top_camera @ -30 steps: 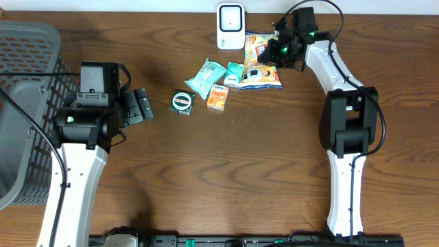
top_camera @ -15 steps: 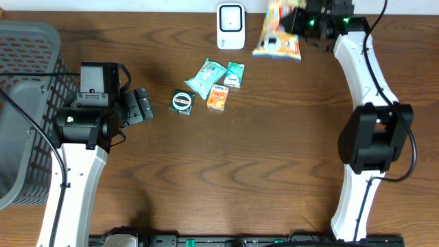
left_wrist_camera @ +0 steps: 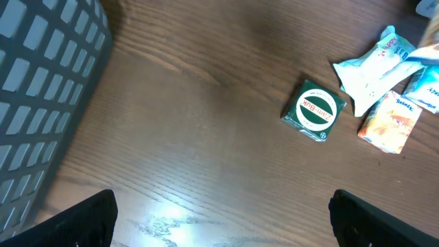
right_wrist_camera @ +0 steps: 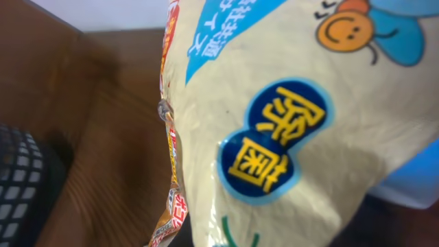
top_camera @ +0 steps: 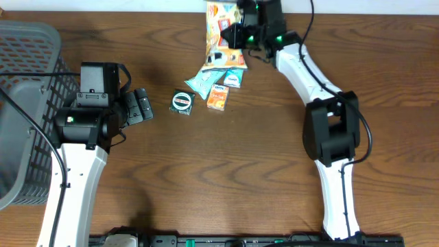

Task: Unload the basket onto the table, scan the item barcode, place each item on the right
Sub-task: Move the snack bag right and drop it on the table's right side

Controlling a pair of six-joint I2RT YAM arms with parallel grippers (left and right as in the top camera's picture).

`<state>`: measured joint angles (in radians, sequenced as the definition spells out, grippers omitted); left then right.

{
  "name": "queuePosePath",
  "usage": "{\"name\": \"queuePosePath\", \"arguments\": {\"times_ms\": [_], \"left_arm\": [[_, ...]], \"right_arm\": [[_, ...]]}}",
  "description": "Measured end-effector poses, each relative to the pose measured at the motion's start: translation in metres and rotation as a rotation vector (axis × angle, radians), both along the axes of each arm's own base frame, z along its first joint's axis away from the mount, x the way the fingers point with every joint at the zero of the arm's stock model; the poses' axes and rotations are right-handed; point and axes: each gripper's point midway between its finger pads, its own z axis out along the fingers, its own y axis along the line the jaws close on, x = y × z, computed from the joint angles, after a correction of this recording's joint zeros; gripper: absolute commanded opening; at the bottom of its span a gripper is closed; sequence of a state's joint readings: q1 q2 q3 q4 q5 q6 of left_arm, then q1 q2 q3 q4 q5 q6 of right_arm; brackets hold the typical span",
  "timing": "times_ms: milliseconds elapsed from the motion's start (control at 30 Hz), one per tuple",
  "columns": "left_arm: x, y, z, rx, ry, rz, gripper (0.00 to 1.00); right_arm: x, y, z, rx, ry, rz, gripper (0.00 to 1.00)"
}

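My right gripper (top_camera: pixel 244 36) is shut on a yellow and orange snack bag (top_camera: pixel 219 31), held up at the table's far edge, near the middle. The bag's cream face with blue and yellow print (right_wrist_camera: pixel 274 137) fills the right wrist view and hides the jaws. No barcode shows on it. At the left, my left gripper (top_camera: pixel 141 106) stands open and empty over bare wood, its fingertips (left_wrist_camera: pixel 75 223) wide apart in the left wrist view.
A green square box (top_camera: pixel 182 101), an orange box (top_camera: pixel 218 97), a light blue packet (top_camera: pixel 204 79) and a small teal packet (top_camera: pixel 234 78) lie below the bag. A grey basket (top_camera: pixel 24 110) stands at the far left.
My right arm lifted the snack bag off the table, swung out to the right, then carried it left over the white device at the back. The left arm stayed still.
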<state>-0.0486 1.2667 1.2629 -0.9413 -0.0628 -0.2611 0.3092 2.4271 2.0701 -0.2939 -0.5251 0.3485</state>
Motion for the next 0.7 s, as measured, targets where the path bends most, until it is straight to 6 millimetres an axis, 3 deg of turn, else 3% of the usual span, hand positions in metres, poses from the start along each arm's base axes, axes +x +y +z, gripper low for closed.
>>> {"name": "queuePosePath", "arguments": {"times_ms": [333,467,567,700], "left_arm": [[0.0,0.0,0.0,0.0,0.0,0.0,0.98],[0.0,0.0,0.0,0.0,0.0,0.0,0.98],[0.0,0.0,0.0,0.0,0.0,0.0,0.98],[0.0,0.0,0.0,0.0,0.0,0.0,0.98]], "right_arm": [[0.009,-0.03,-0.008,-0.004,0.036,-0.055,0.01],[0.015,-0.05,-0.006,-0.003,0.042,-0.086,0.01],[0.021,-0.079,0.003,-0.001,0.048,-0.13,0.01],[0.022,-0.149,0.029,-0.006,0.081,-0.239,0.01]]}}
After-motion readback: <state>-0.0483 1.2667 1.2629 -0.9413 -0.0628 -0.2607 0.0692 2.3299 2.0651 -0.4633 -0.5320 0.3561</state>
